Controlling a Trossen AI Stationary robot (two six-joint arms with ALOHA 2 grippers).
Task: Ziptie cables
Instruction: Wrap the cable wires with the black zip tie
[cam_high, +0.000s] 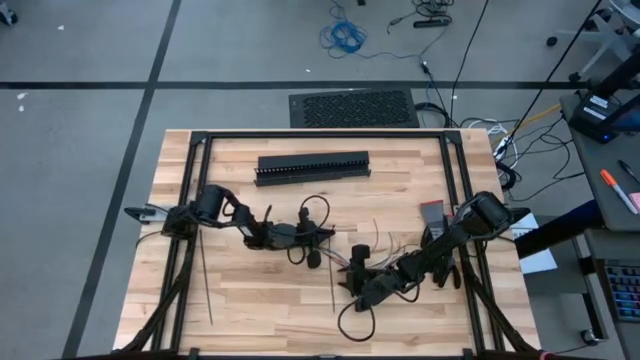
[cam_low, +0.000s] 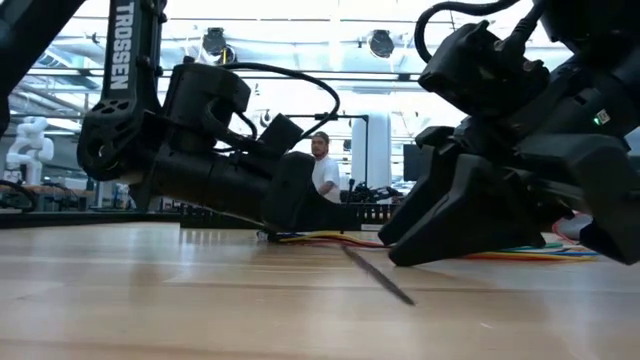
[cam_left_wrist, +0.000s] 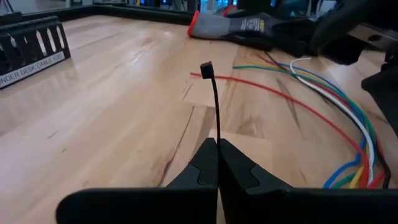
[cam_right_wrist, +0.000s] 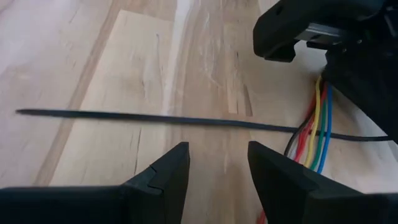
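At the middle of the surface (cam_high: 250, 290) your left gripper (cam_left_wrist: 217, 163) is pinching one ziptie (cam_left_wrist: 214, 102) upright, your right gripper (cam_right_wrist: 217, 165) is hovering released over the same ziptie's tail, and the cables (cam_left_wrist: 336, 106) are lying not yet tied.

White capital letters reading "TROSSEN" run down the dark upright arm link (cam_low: 128, 45) in the low view. In the left wrist view, the black slotted duct (cam_left_wrist: 31, 46) carries a white label ending "...NDER DESK CABLE 100"; its start is cut off.
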